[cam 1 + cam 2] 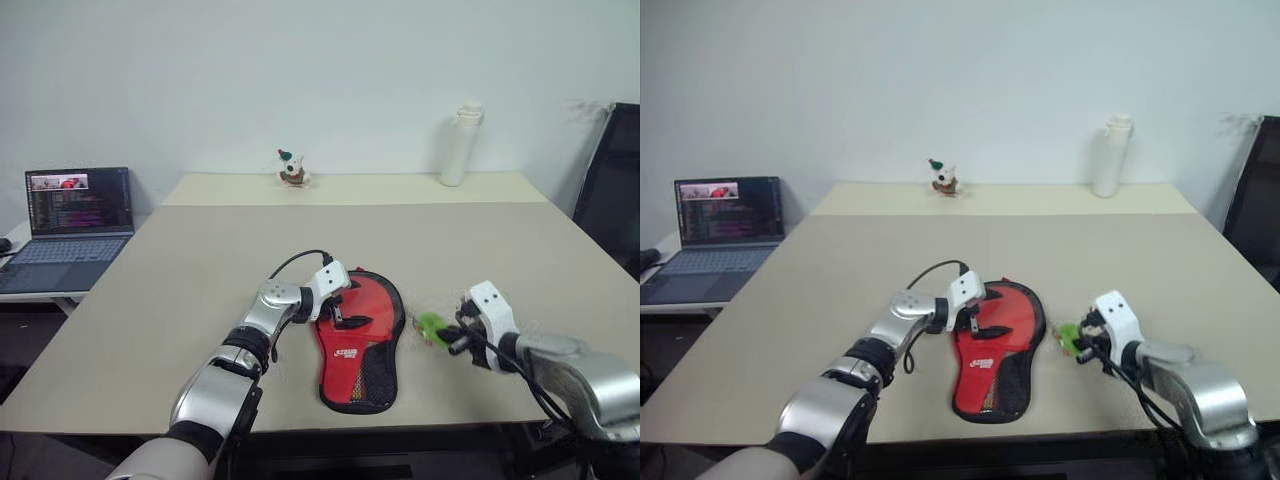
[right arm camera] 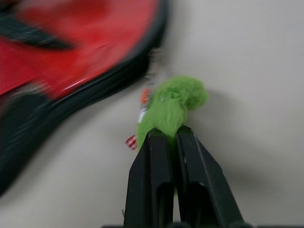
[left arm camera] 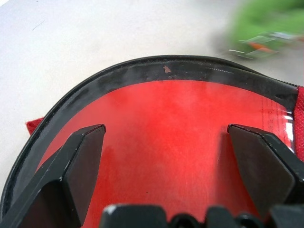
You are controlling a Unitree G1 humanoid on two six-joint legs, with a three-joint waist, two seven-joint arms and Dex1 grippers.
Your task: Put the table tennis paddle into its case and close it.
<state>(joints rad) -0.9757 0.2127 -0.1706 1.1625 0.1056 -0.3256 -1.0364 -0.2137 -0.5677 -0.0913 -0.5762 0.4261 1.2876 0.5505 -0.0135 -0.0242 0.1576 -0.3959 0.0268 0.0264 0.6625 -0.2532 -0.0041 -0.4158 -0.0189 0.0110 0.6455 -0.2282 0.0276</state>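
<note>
One case (image 1: pixel 358 345) flat mid-worktop (image 1: pixel 150 300), red paddle (image 3: pixel 161 137) face showing inside its black edging in left wrist view. Left fingers (image 1: pixel 335 300) spread wide over round end; right fingers (image 2: pixel 172 142) pinched shut on one small green fuzzy thing (image 1: pixel 432 326) just beside case. Best next: pin case steady with left, draw green tag along edging slowly, likely zip pull, to close.

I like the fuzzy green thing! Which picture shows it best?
The right wrist view: the small green fuzzy object is close up, pinched between the right gripper fingers. Both eye views show it tiny beside the red case. The left wrist view catches a green blur at the corner.
</note>
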